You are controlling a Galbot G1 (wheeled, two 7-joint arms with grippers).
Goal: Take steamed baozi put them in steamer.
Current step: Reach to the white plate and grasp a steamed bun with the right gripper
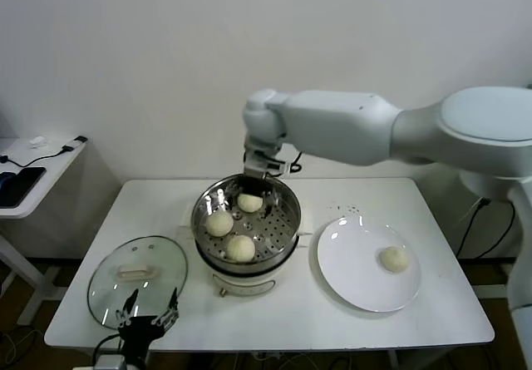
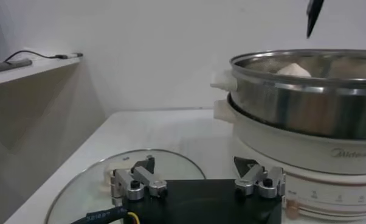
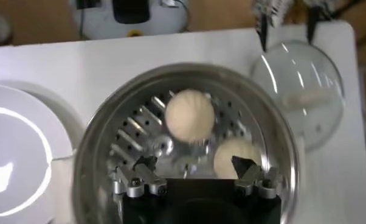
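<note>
Head view — right gripper: the right gripper (image 1: 256,179) hangs over the far rim of the steamer (image 1: 287,229), jaws spread wide and holding nothing.
Head view — buns in the pot: three steamed baozi sit on the perforated tray, one at the far side (image 1: 250,203) right under the gripper, one at the left side, one nearest me (image 1: 241,248).
Head view — bun left to fetch: the last bun (image 1: 394,259) lies on the white plate (image 1: 349,274), on the bench (image 1: 432,212) to the robot's right of the pot, well apart from the gripper.
Head view — the relation that counts: from the right gripper that bun lies out to the right and nearer the front edge; the right arm is plainly the closer one, as I judge it. The bun is round, so no long axis to line up with.
Head view — left gripper: the left gripper (image 1: 148,320) waits low at the front edge by the glass lid (image 1: 137,274), fingers apart, empty.

Left wrist view — left gripper (image 2: 198,182): open, nothing between the fingers; lid (image 2: 86,195) beneath it, steamer wall (image 2: 304,109) beyond, a bun top (image 2: 293,70) peeping over the rim.

Right wrist view — right gripper (image 3: 195,176): fingers wide, empty — looking straight down into the steamer (image 3: 95,158) at two buns (image 3: 189,115) (image 3: 234,155); the plate's edge (image 3: 13,158) shows off to one side.
</note>
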